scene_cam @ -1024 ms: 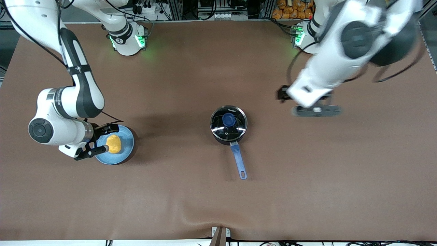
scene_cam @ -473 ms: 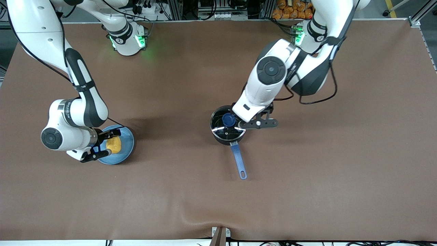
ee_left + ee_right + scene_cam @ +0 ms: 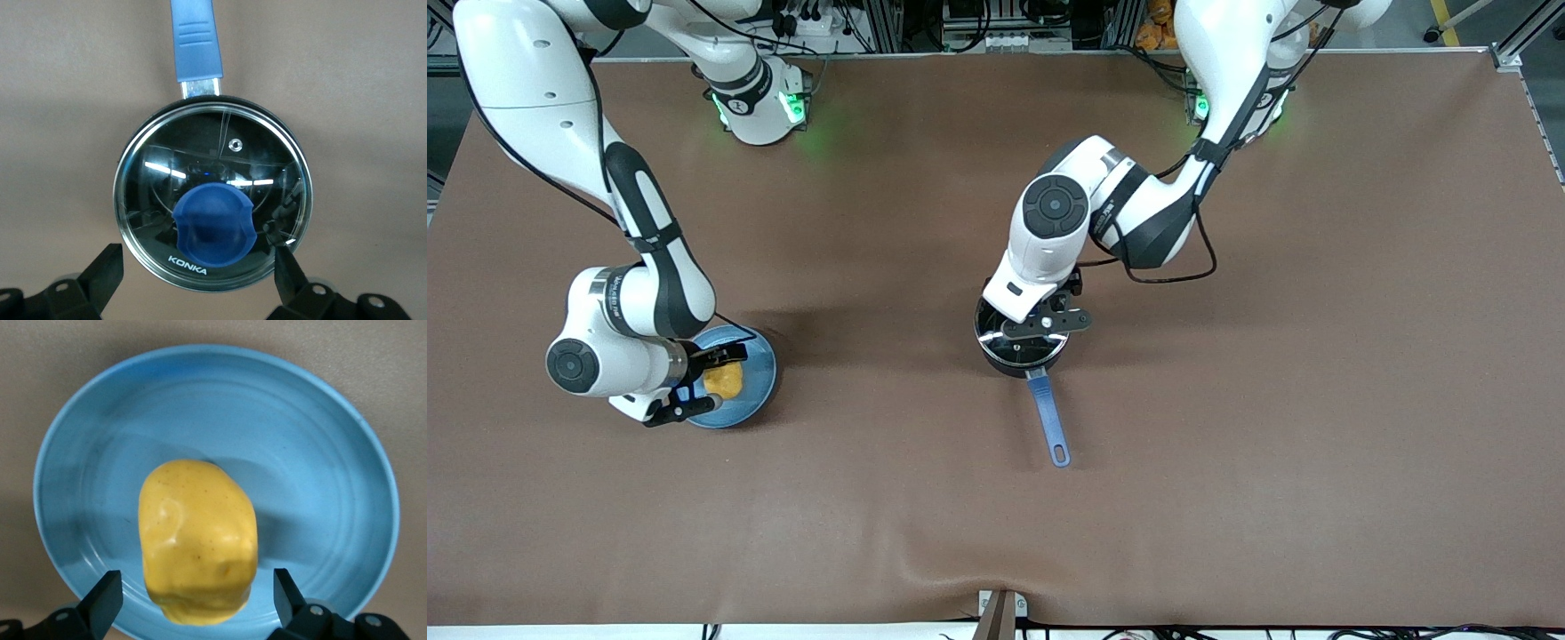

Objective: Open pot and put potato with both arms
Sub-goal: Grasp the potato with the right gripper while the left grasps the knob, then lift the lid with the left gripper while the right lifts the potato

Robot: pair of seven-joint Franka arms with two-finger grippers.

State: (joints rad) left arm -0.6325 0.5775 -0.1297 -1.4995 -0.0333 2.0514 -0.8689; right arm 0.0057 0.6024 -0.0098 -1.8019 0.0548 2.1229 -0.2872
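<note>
Hovering over the pot (image 3: 1021, 345) at the centre of the front view, the left end effector (image 3: 1040, 322) has its fingers spread wide, one on each side of the blue knob (image 3: 215, 223) on the glass lid (image 3: 213, 200). The left wrist view shows both fingertips clear of the knob, which suggests the arm is lining up on it because the knob is the lid's only handhold. The lid is on the pot, so the opening step is not yet done. The pot's blue handle (image 3: 1047, 415) points toward the lower edge of the front view, out of the arm's way.

At the left of the front view, the right end effector (image 3: 701, 380) sits low over the light-blue plate (image 3: 763, 384), its fingers open and flanking the potato (image 3: 725, 380). The right wrist view shows the potato (image 3: 198, 540) lying on the plate with a gap at each fingertip, so nothing is gripped. The plate rests on the brown counter (image 3: 1227, 444), well apart from the pot. Judged from this, each arm is poised on its own job: one to lift the lid, one to carry the potato.
</note>
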